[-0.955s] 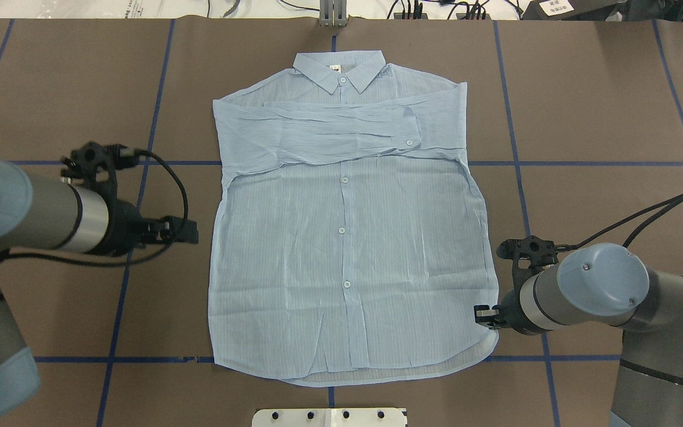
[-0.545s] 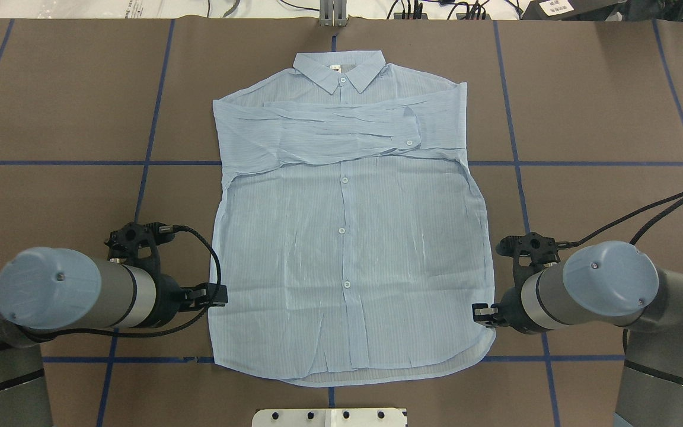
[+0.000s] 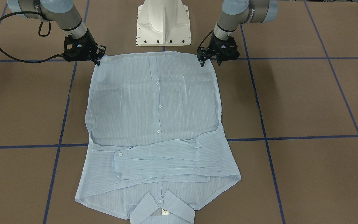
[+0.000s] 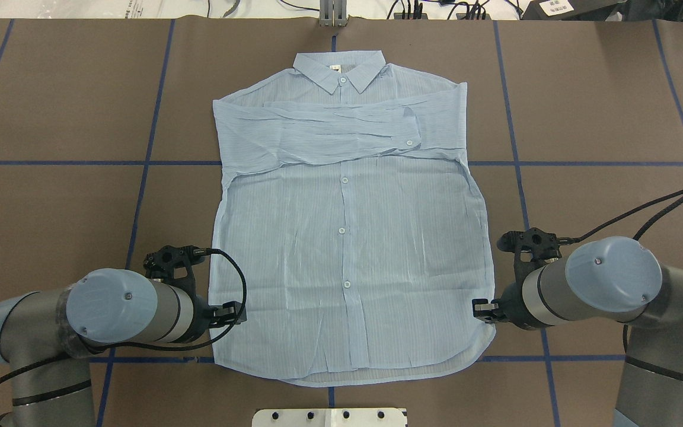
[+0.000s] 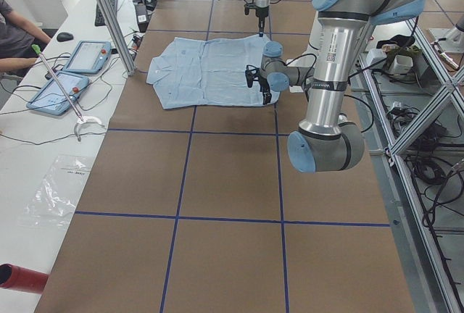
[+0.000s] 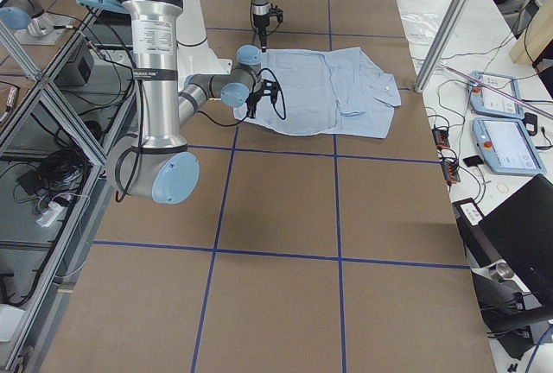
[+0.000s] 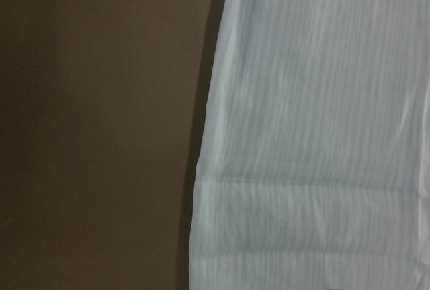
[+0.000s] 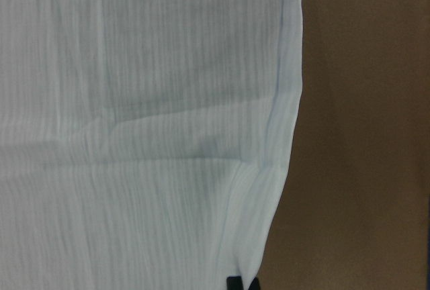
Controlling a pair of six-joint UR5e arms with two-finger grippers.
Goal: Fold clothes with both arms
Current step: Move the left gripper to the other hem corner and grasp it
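Note:
The light blue striped shirt [image 4: 347, 249] lies flat and buttoned on the brown table, collar [image 4: 339, 68] at the far side and both sleeves folded across the chest. My left gripper [image 4: 236, 313] is low at the shirt's near left hem corner; in the front-facing view the left gripper [image 3: 210, 63] stands open with its fingers astride the shirt's edge. My right gripper [image 4: 482, 309] is at the near right hem corner, and the front-facing view shows the right gripper [image 3: 98, 60] shut on the fabric's edge. The right wrist view shows the cloth [image 8: 148, 135] puckered toward a black fingertip [image 8: 240, 283].
The white pedestal base [image 3: 163, 25] stands just behind the hem. Blue tape lines [image 4: 140, 201] cross the brown table. A metal post [image 4: 332, 13] stands at the far edge. Beside the table are tablets [image 5: 72, 74] and a person's arm [image 5: 14, 45].
My left arm swung from mid-table back toward the robot's base, bringing its gripper to the shirt's near left hem corner. The right gripper stayed at the right hem corner.

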